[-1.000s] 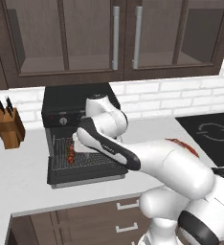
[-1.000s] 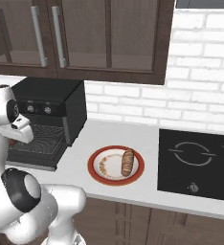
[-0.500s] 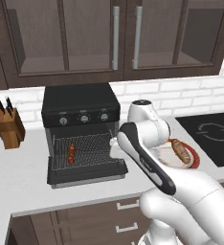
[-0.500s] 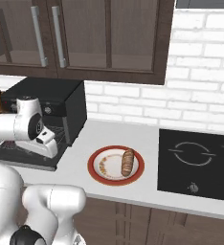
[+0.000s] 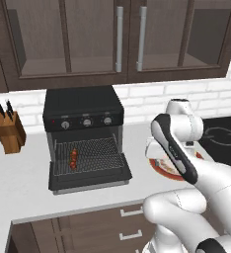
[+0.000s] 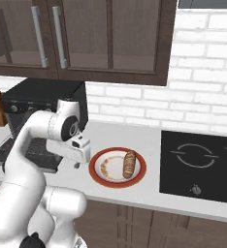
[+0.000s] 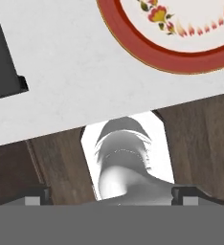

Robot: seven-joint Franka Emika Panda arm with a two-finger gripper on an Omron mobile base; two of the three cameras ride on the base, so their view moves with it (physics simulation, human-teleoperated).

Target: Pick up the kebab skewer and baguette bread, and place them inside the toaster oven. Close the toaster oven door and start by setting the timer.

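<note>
Black toaster oven with silver-black knobs, dark red and brown kebab skewer, golden-brown baguette bread, red-rimmed white plate with floral motifs, pale speckled counter, white brick wall

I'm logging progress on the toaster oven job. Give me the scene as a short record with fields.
kebab skewer: lying on the wire rack inside the toaster oven
baguette bread: on the red-rimmed plate, on the counter
toaster oven door: dropped open
gripper: open, empty, beside the plate's left edge
knife block: left of the oven
left to do: bread, door, timer
</note>
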